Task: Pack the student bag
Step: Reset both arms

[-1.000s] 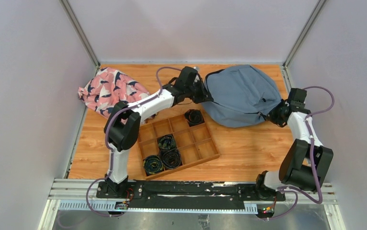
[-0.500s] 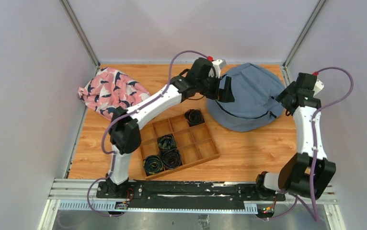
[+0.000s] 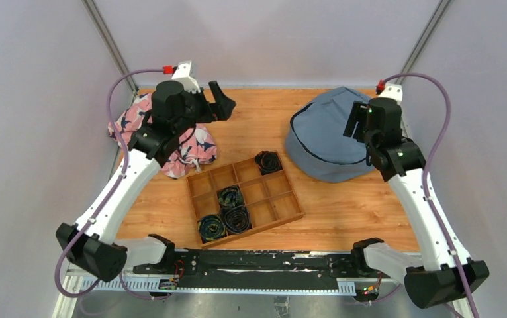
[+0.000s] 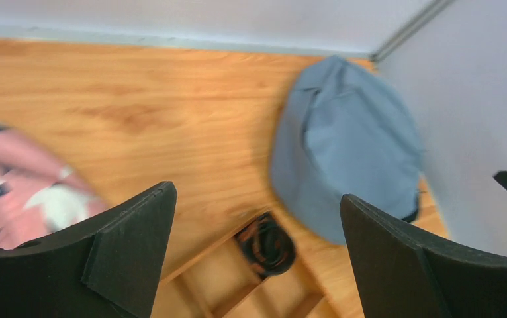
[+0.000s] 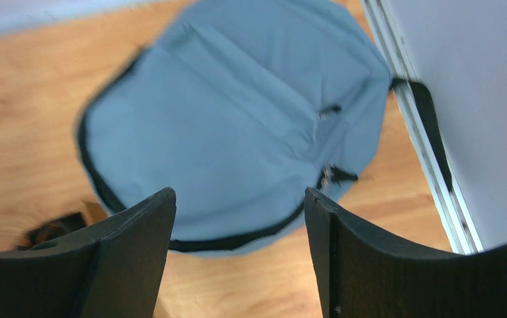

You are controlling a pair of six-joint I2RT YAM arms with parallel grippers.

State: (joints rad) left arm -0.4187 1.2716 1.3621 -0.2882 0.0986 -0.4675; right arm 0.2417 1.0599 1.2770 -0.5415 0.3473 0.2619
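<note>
The student bag (image 3: 327, 142), slate-blue with dark zipper trim, lies slumped at the back right of the wooden table. Nothing holds it. My right gripper (image 3: 358, 122) hovers above its right side, open and empty; in the right wrist view the bag (image 5: 237, 126) fills the space beyond the parted fingertips (image 5: 241, 195). High at the back left, over the pink cloth, my left gripper (image 3: 214, 106) is wide open and empty. The left wrist view is blurred; it shows the bag (image 4: 350, 152) far off past my left gripper (image 4: 257, 195).
A wooden tray (image 3: 257, 230) with compartments sits mid-table and holds several black coiled items (image 3: 230, 196), one (image 4: 267, 242) nearest the bag. The pink patterned cloth (image 3: 194, 149) lies at the back left. A black strap (image 5: 429, 126) trails by the right wall rail.
Both grippers, shut at the bag's edges a second ago, have opened and lifted away. The left arm has swung left over the pink cloth. The bag has settled into a rounder heap.
</note>
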